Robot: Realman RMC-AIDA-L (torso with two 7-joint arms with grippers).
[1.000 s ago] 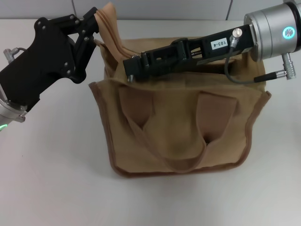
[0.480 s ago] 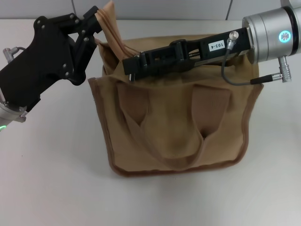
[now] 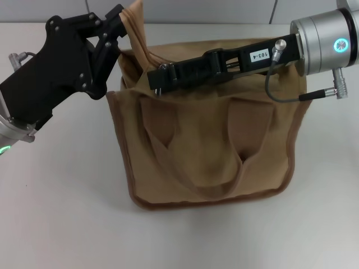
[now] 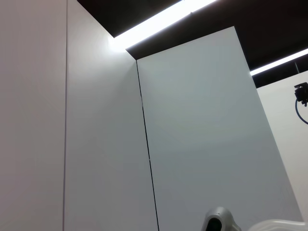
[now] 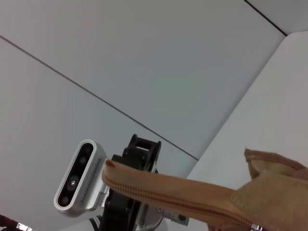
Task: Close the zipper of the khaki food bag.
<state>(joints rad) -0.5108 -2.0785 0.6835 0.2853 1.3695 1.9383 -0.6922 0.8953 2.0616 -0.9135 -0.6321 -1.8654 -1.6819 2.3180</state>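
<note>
At the ten o'clock corner of the khaki food bag (image 3: 207, 145), the left gripper (image 3: 119, 18) pinched the zipper (image 5: 192, 199) tape taut, while the right gripper (image 3: 159, 83), its fingers' closure untellable, should draw steadily along it.

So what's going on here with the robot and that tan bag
The robot is working on the khaki food bag on the white table. Its left gripper pinches the raised end of the zipper tape at the bag's far left corner, holding it up taut. The right gripper reaches across the bag's top from the right, its tip near the left end. The slider itself is not visible.
</note>
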